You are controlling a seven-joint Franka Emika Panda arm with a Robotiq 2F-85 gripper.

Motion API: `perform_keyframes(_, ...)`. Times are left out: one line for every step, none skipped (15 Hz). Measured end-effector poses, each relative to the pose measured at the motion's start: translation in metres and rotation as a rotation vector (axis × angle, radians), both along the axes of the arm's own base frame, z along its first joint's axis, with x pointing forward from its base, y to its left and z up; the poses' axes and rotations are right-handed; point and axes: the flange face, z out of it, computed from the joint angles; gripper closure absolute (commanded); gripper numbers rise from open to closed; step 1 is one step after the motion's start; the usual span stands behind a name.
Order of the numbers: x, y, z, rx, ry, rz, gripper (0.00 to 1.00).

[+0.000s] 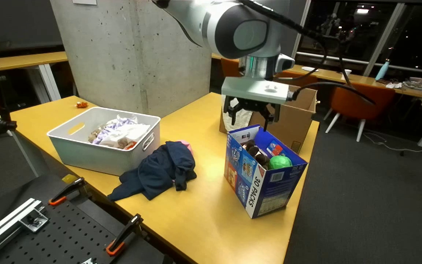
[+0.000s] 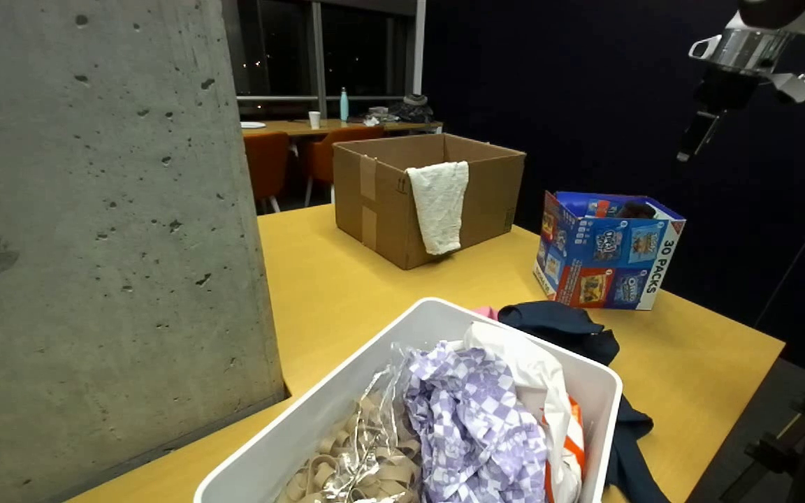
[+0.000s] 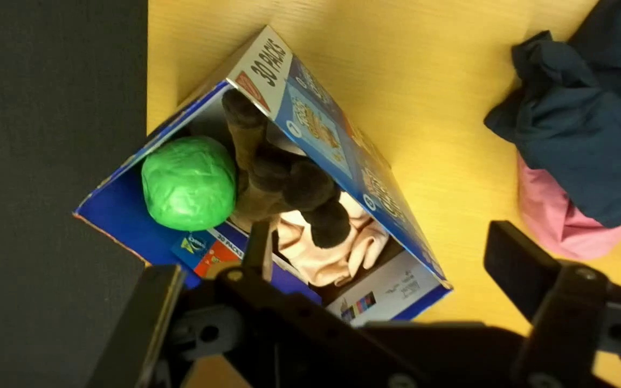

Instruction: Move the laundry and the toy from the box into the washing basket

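Jaws spread wide with nothing between them, the gripper (image 1: 250, 124) hangs above the printed snack box (image 3: 321, 129), which I take for the box meant. Inside it lies the brown soft toy (image 3: 305, 186), its long axis running roughly from eleven to five o'clock in the wrist view, with a green ball (image 3: 189, 183) at its nine and a peach cloth (image 3: 316, 261), probably laundry, partly hidden by its five o'clock end. From the midpoint of the jaws the toy sits toward ten o'clock and lower; they would close along a nine-to-three line and so meet it slantwise. One finger (image 3: 259, 245) shows over the box's inside, the other finger (image 3: 526, 269) beyond its rim, against the table (image 3: 450, 178). I judge the next move calls for a shift toward ten before any descent, perhaps with some wrist turn, or that outer finger may strike the cardboard wall. For the carry, in an exterior view the washing basket (image 1: 90, 152) lies between eight and nine o'clock from the gripper, with a navy garment (image 1: 163, 165) on the table at the basket's four.
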Motion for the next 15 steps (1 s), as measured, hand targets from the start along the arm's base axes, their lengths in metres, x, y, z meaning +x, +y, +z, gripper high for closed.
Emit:
perform_keyframes(0.002, -0.009, -0.009, 0.001, 0.006, -0.010, 0.00)
perform_keyframes(0.004, -0.017, -0.017, 0.002, 0.012, -0.019, 0.00)
perform_keyframes(0.006, -0.024, -0.024, 0.002, 0.016, -0.026, 0.00)
perform_keyframes(0.009, -0.029, -0.032, 0.002, 0.019, -0.030, 0.00)
perform_keyframes(0.014, -0.033, -0.038, 0.002, 0.021, -0.032, 0.00)
perform_keyframes(0.018, -0.034, -0.043, 0.001, 0.021, -0.031, 0.00)
perform_keyframes(0.023, -0.034, -0.047, 0.002, 0.021, -0.029, 0.00)
perform_keyframes(0.028, -0.033, -0.051, 0.005, 0.023, -0.025, 0.00)
perform_keyframes(0.033, -0.031, -0.054, 0.011, 0.029, -0.021, 0.00)
perform_keyframes(0.038, -0.028, -0.057, 0.017, 0.034, -0.017, 0.00)
perform_keyframes(0.043, -0.025, -0.060, 0.022, 0.037, -0.012, 0.00)
perform_keyframes(0.047, -0.023, -0.063, 0.028, 0.043, -0.006, 0.00)
perform_keyframes(0.051, -0.020, -0.066, 0.034, 0.049, -0.002, 0.00)
perform_keyframes(0.055, -0.018, -0.070, 0.038, 0.056, 0.002, 0.00)
perform_keyframes(0.058, -0.017, -0.074, 0.043, 0.064, 0.005, 0.00)
